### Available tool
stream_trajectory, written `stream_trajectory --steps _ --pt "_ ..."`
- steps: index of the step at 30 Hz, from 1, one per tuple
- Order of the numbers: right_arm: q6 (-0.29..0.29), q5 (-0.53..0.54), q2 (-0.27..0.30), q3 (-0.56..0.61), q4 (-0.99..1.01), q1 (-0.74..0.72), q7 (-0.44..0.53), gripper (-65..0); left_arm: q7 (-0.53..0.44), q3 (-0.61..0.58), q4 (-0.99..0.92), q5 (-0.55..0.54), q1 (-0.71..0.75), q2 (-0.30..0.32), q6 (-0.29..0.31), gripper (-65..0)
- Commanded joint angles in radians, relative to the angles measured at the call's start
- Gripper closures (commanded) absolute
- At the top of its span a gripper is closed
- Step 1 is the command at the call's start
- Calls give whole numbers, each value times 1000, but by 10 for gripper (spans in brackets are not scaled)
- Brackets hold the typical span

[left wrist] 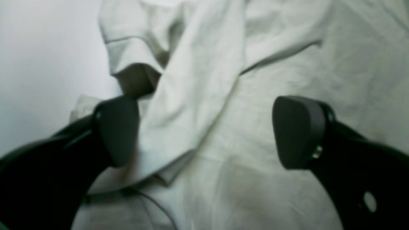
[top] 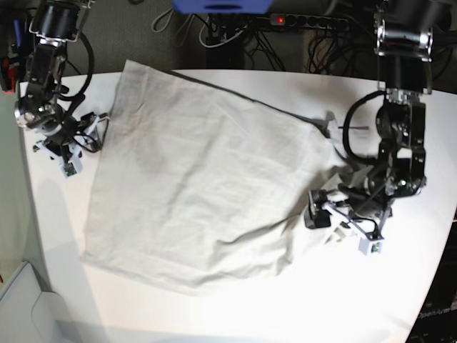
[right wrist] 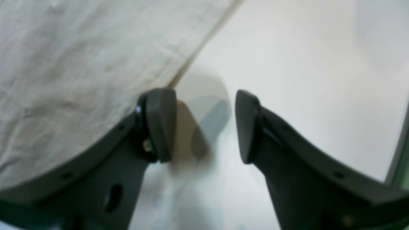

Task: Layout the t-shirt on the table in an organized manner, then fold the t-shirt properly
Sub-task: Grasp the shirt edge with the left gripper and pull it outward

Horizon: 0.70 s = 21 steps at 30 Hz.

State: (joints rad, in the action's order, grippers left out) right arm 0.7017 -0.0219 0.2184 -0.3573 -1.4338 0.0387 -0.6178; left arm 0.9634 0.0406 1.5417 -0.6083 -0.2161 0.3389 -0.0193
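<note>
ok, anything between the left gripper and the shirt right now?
Nothing visible. The left gripper hangs open directly over the t-shirt, its fingers straddling a folded-over sleeve. Only bare table surrounds the cloth.

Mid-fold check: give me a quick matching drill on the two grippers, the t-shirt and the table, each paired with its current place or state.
Column one:
1. left gripper
2. right gripper
3. t-shirt
4. table

Column two:
A. white and smooth, with the t-shirt resting on it
B. spread mostly flat, one sleeve bunched and folded over
C. open over bare tabletop just off the cloth's straight edge
D. open wide over the crumpled sleeve, nothing between its fingers

Pairs: 1-D, 2-C, 3-B, 4-A
</note>
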Motion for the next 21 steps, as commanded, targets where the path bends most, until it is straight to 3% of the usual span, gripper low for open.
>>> stream_trajectory --steps 1,5,11,16,21 --pt "-4 3 16 -3 -15 -10 6 -306 -13 45 59 -5 16 7 -5 -650" --pt "-4 3 13 1 -17 -10 6 -306 -13 169 184 1 125 -21 -5 -650" --pt "-4 3 -10 2 -63 -10 6 -306 -14 330 144 1 194 -34 0 -650" --pt "-4 3 -44 28 -137 17 3 -306 -13 341 116 -3 263 -34 0 -650" --pt "-4 4 -50 155 -163 53 -41 -297 -13 339 122 4 335 -80 0 -650"
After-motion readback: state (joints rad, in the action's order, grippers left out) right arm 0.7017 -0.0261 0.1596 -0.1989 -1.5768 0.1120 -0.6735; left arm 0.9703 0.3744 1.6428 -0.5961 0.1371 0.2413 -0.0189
